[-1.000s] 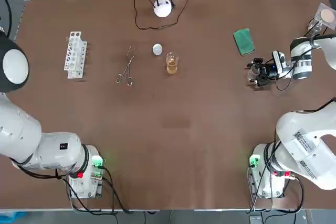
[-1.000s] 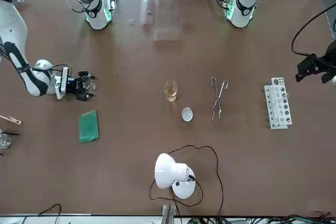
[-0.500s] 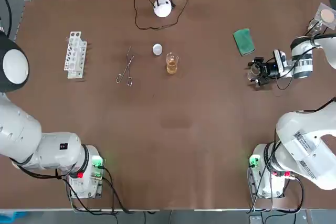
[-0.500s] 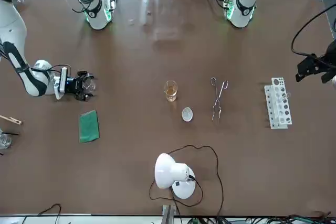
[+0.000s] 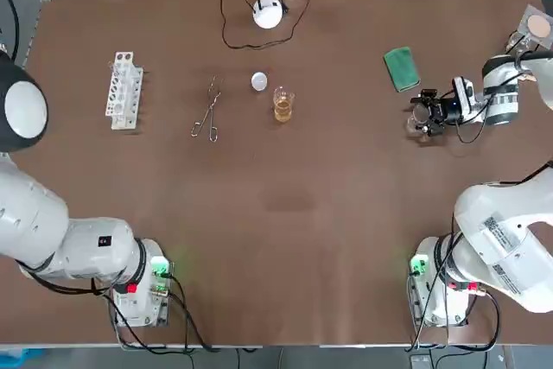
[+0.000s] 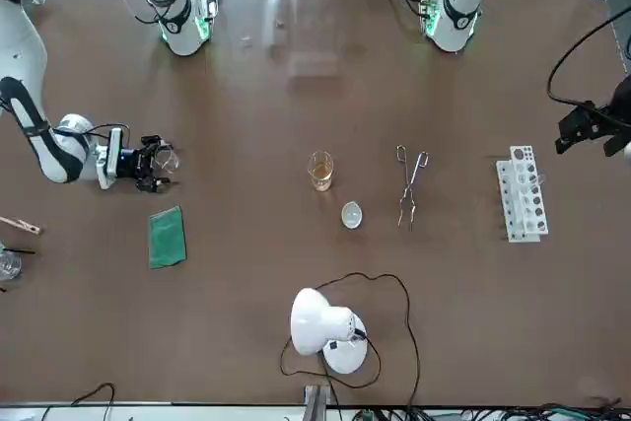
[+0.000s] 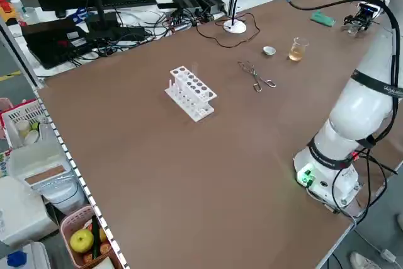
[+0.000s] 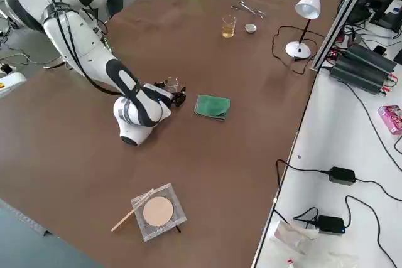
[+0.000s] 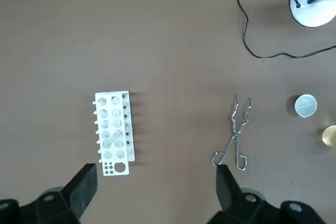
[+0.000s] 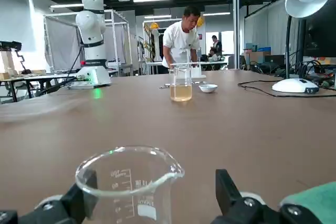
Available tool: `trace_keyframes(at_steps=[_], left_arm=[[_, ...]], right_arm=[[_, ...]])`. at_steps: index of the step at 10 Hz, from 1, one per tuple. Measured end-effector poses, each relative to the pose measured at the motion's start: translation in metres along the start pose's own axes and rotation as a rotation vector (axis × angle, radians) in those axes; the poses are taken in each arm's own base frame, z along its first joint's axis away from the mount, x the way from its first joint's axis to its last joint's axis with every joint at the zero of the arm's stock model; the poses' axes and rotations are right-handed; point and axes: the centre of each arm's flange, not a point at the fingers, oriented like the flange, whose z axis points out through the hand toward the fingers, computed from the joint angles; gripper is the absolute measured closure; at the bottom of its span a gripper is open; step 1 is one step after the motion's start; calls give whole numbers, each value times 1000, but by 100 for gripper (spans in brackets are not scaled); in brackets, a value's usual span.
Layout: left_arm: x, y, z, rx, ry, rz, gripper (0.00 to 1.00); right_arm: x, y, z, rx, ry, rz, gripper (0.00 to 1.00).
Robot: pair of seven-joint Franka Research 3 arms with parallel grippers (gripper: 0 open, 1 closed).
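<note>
- Glass beaker [image 10: 128, 182], clear, round and spouted, stands on the brown worktop [image 5: 302, 213] at the top view's right, between the right hand's [image 5: 422, 115] wide-spread fingers, below a green cloth [image 5: 401, 68].
- Right hand has crept slightly up-frame since earlier.
- Left hand [image 9: 155, 177] is spread wide.

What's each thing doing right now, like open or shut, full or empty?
right gripper: open, fingers either side of the clear beaker.
clear beaker: upright, empty.
left gripper: open, holding nothing, above the test-tube rack.
amber beaker: upright, partly filled.
tongs: lying flat.
green cloth: folded, lying flat.
</note>
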Motion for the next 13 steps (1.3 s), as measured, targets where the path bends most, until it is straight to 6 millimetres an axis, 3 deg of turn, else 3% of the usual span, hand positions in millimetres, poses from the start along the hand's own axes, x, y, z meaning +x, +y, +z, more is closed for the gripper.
trace_keyframes(at_steps=[13], left_arm=[[-1, -1, -2, 0, 3, -1, 0]], right_arm=[[14, -2, 1, 35, 65, 23, 0]])
